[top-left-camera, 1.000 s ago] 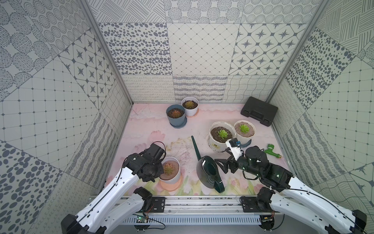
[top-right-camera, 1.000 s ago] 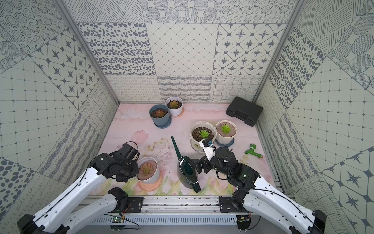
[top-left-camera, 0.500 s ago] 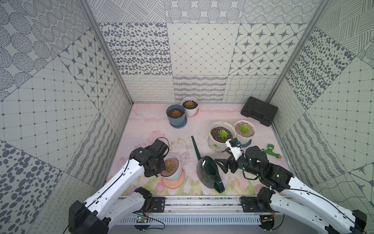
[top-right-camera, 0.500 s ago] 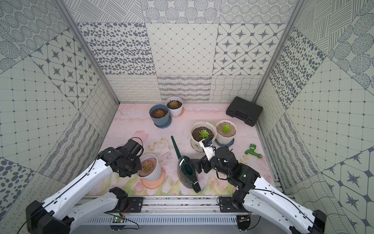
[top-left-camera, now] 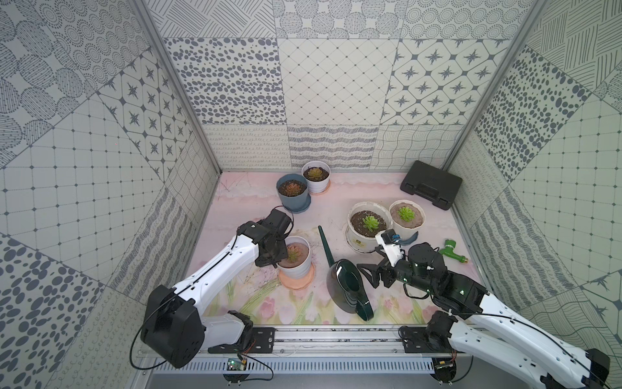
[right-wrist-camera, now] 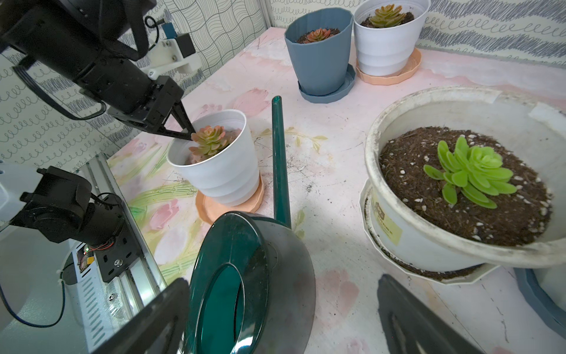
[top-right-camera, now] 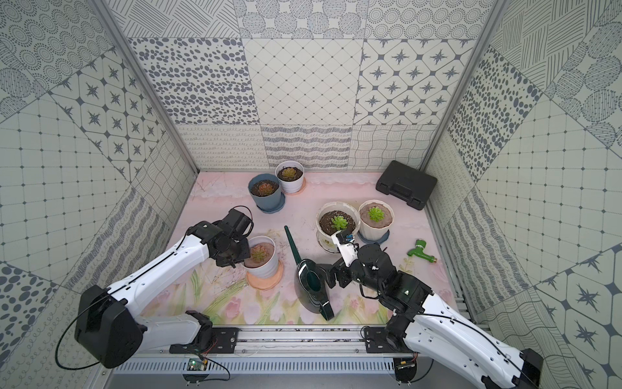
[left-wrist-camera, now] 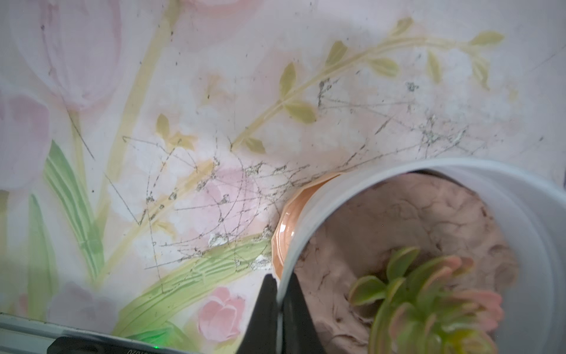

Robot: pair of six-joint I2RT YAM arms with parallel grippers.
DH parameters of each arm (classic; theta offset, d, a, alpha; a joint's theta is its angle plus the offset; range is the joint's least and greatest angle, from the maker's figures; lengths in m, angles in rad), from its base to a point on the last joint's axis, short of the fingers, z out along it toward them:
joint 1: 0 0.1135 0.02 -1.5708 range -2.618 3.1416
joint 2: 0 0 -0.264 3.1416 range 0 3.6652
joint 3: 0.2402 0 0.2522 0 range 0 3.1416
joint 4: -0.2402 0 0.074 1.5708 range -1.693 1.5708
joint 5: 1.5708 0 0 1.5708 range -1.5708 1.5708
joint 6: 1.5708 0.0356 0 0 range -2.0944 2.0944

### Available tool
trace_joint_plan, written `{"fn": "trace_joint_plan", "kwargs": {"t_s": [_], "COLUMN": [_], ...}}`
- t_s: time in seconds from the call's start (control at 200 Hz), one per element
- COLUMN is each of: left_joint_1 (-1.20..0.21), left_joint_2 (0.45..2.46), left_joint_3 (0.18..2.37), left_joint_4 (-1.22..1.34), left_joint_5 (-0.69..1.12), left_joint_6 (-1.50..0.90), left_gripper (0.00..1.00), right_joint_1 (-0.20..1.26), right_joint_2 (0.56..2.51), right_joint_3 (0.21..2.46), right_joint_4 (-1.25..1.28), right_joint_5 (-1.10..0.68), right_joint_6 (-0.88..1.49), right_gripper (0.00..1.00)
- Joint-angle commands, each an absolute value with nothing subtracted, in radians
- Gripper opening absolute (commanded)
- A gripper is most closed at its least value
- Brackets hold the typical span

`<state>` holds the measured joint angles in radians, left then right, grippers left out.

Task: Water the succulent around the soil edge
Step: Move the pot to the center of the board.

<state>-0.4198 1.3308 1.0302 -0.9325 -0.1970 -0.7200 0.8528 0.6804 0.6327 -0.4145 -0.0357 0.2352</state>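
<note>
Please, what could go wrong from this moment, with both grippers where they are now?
1. The left gripper is shut on the rim of the pink-tipped rosette's pot, likely the target; a pull could tip it off its saucer.
2. The right gripper stands open at the watering can; once lifted, the long spout may strike the pot's rim before reaching the succulent.

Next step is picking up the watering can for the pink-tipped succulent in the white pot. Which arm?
Right: the right tool, open, sits beside the watering can; the left tool is shut on the pinkish rosette's pot rim.
</note>
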Motion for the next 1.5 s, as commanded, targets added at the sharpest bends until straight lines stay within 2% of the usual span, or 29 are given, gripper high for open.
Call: {"fn": "trace_joint_plan", "kwargs": {"t_s": [0.0,0.1,0.52,0.835,1.006,1.226,1.391,1.496], "left_joint_1": [-0.381,-0.336,-0.326,-0.398,-0.442,-0.471,-0.477,-0.476], "left_joint_2": [1.445,1.503,1.798,1.928,1.954,1.948,1.946,1.916], "left_joint_3": [1.108,1.155,1.438,1.663,1.708,1.746,1.831,1.83], "left_joint_4": [-0.769,-0.736,-0.699,-0.76,-0.813,-0.934,-1.078,-1.052], "left_joint_5": [-0.354,-0.305,-0.126,-0.035,0.008,-0.028,-0.164,-0.196], "left_joint_6": [-0.6,-0.587,-0.537,-0.483,-0.471,-0.443,-0.371,-0.351], "left_gripper": [0.0,0.0,0.0,0.0,0.0,0.0,0.0,0.0], "right_joint_1": [0.856,0.856,0.856,0.857,0.856,0.856,0.856,0.856], "right_joint_2": [0.673,0.674,0.699,0.705,0.709,0.709,0.706,0.706], "right_joint_3": [0.623,0.623,0.625,0.629,0.63,0.629,0.63,0.629], "right_joint_4": [-0.371,-0.372,-0.373,-0.377,-0.378,-0.379,-0.382,-0.38], "right_joint_5": [-0.024,-0.019,0.005,0.032,0.039,0.048,0.049,0.048], "right_joint_6": [0.238,0.239,0.233,0.227,0.224,0.224,0.224,0.224], "right_gripper": [0.98,0.98,0.98,0.98,0.98,0.98,0.98,0.98]}}
